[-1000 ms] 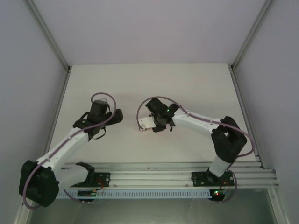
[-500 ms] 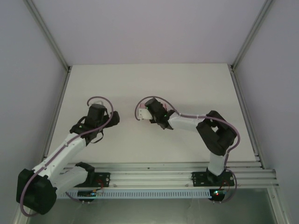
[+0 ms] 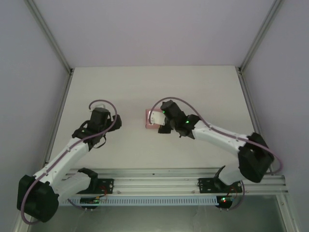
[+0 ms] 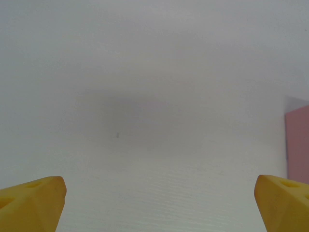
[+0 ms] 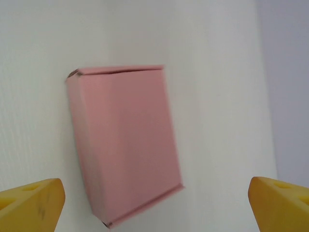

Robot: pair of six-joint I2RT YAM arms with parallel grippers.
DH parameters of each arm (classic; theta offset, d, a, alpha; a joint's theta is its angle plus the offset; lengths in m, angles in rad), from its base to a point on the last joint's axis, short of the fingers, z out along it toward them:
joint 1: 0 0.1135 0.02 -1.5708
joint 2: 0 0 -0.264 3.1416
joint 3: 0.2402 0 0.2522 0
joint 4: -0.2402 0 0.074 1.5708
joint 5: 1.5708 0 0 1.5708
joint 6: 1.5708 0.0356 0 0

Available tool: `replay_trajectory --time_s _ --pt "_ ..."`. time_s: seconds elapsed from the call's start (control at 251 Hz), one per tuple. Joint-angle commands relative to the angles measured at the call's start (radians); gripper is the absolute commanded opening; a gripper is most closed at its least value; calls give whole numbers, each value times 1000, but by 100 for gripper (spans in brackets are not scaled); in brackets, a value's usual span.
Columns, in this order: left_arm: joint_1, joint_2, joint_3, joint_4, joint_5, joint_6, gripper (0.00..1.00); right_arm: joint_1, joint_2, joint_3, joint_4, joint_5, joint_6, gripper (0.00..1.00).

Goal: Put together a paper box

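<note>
Robot lab cell: white table (image 3: 207, 92), aluminium-framed walls (image 3: 154, 29).

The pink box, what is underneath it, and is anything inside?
The paper box lies on the white table. Its walls look closed, so whatever is inside is hidden, as is the table directly beneath it.

Legible markings: none.
You are viewing three camera pictures in which no text, label, brand, number or sign is showing clearly enough to be read.
</note>
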Motion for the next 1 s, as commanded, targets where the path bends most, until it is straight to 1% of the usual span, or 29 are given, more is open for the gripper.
replay_trajectory --time_s 0.0,0.076,0.132,0.208,0.263,0.347,0.403,0.443,0.491,0.615,0.667,0.742,0.766,0.802,0.826,0.862,0.914,0.95,0.966,0.978,0.994 --pt "10 -9 41 45 -140 54 99 -117 -110 -5 -23 -27 255 99" --pt "19 -1 0 144 -254 102 100 -263 -179 -49 33 -44 443 99" --pt "51 11 -48 255 -304 143 99 -369 -214 -107 92 -53 552 99" --pt "124 42 -112 410 -279 200 100 -500 -241 -212 183 -66 617 99" --pt "166 69 -150 508 -287 237 100 -579 -247 -297 274 -81 651 99" --pt "220 117 -198 660 -297 324 99 -690 -234 -407 419 -164 711 99" --pt "257 150 -225 746 -263 375 100 -756 -207 -465 505 -216 761 99" --pt "281 173 -244 802 -221 395 100 -784 -185 -491 547 -252 776 99" --pt "308 205 -271 875 -160 422 100 -801 -148 -522 621 -253 788 100" --pt "333 308 -320 1061 -94 458 100 -808 -14 -620 953 -225 798 100" --pt "335 318 -293 1016 -69 461 100 -815 37 -632 1007 -216 804 99" --pt "345 343 -303 1091 -29 492 100 -827 140 -662 1160 -246 812 99" --pt "348 349 -313 1132 -16 504 100 -829 158 -668 1223 -247 841 99" --pt "351 360 -328 1190 -2 516 100 -833 129 -666 1166 -258 836 99" --pt "354 366 -338 1223 8 522 100 -837 113 -658 1121 -252 801 100" --pt "359 378 -355 1273 27 527 100 -839 124 -651 1113 -242 809 100" --pt "372 464 -415 1474 44 525 99 -839 142 -651 1155 -232 855 100" --pt "388 555 -446 1622 77 522 99 -839 130 -645 1126 -230 847 100" --pt "390 593 -448 1689 75 532 100 -837 128 -639 1115 -227 833 100" --pt "390 611 -447 1715 71 539 100 -837 131 -636 1109 -226 825 100" --pt "390 613 -443 1706 76 542 100 -837 135 -628 1098 -225 821 100"
